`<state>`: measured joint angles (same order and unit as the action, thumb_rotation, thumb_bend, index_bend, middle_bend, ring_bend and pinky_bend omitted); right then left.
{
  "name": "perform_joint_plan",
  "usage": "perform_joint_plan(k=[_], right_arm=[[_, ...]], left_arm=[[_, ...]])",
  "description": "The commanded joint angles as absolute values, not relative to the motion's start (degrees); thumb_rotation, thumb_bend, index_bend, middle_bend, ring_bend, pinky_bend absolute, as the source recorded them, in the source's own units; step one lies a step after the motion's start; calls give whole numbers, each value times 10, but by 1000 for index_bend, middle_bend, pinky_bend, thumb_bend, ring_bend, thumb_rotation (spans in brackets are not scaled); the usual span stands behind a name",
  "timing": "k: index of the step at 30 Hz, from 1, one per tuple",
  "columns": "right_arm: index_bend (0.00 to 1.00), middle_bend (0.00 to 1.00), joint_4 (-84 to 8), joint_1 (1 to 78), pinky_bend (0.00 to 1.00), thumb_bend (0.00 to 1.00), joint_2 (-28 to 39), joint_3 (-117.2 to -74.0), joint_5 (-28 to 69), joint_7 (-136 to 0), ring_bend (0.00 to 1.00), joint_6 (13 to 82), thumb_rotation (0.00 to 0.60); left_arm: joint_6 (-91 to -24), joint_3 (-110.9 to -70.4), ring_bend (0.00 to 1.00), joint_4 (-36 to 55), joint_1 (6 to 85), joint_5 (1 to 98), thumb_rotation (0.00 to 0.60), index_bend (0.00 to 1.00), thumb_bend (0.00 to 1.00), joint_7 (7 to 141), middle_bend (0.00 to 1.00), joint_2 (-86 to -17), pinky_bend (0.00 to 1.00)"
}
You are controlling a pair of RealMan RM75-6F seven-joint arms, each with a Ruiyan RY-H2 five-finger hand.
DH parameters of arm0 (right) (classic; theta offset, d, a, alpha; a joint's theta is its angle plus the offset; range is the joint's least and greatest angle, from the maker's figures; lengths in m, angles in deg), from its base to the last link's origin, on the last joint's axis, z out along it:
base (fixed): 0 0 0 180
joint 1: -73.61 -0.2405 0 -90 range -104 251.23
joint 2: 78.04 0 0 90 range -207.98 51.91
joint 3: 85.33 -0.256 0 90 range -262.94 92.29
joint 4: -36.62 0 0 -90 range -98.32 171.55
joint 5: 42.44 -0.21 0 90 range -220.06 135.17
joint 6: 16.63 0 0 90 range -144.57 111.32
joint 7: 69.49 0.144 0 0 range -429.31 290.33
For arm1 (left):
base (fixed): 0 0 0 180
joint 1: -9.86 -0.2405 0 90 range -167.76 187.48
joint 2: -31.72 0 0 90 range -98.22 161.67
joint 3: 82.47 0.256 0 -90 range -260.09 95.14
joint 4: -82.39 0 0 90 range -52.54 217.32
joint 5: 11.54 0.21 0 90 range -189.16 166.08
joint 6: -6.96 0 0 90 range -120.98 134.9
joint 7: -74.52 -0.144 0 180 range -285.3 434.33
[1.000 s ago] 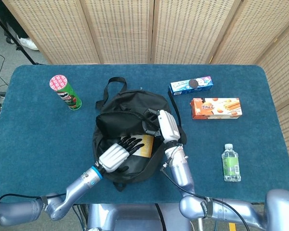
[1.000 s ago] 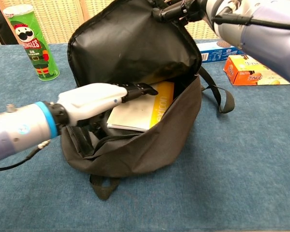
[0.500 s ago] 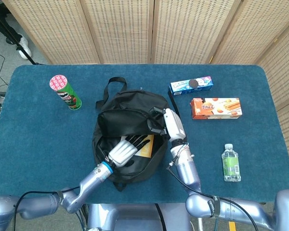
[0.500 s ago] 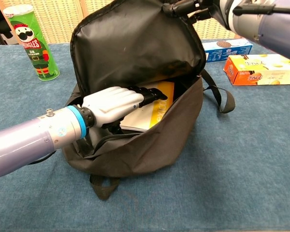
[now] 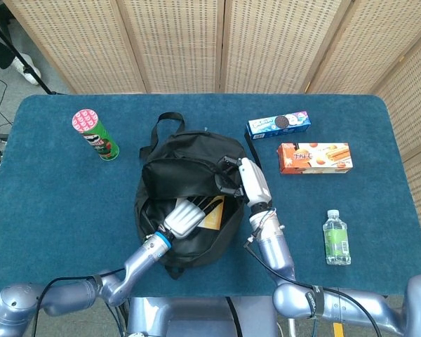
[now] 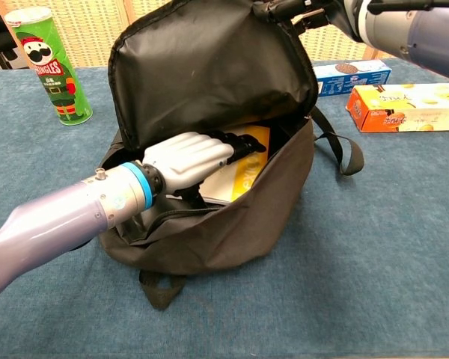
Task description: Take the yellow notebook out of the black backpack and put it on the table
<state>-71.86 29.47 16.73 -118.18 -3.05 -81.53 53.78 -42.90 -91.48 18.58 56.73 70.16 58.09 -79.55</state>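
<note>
Nearest, the left hand (image 6: 185,158) reaches into the open mouth of the black backpack (image 6: 232,224), its white back up and its dark fingers (image 6: 243,142) lying flat across the yellow notebook (image 6: 248,173). Whether those fingers grasp the notebook or only rest on it cannot be told. The notebook lies inside the backpack, its pale cover and yellow edge showing under the hand; from the head view it appears as a yellow patch (image 5: 214,215) beside the hand (image 5: 184,217).

Just beyond, the right hand (image 5: 237,177) pinches the upper rim of the backpack's flap and holds it lifted, keeping the mouth open; in the chest view its dark fingers (image 6: 284,9) show at the top edge of the raised flap.

Right of the backpack on the blue surface (image 5: 70,203) stands a small water bottle (image 5: 335,238). Farther back lie an orange biscuit box (image 5: 314,157) and a blue cookie box (image 5: 278,123), and on the far left stands a green chip can (image 5: 95,135).
</note>
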Motion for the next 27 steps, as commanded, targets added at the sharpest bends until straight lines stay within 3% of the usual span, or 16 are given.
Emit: perform_joint_plan(k=[1,6,13,18,27], right_arm=[[681,550,-720,293,409,546,166,-1181,-32,-815,415,539,600],[681,550,-724,288,409,549,164,-1185,-36,-813,415,543,600],[681,550,-727,285,409,548,158,-1185,-42,-811,415,548,600],[682,550,-726,284,409,549,154,-1184,-43,-804,415,547,600],[682,550,-718,284,409,549,149,-1182,-43,-795,415,549,600]], left_arm=[[-430,-914,0,191,569,700,600,0,266,577,0,-799,47],[-431,-917,0,211,573,691,600,0,309,571,0,-810,47],[-440,-920,0,247,579,684,600,29,557,566,0,-834,71],[-461,-913,73,261,579,698,600,199,591,576,23,-840,169],[-500,-897,340,283,577,731,600,588,571,602,371,-842,406]])
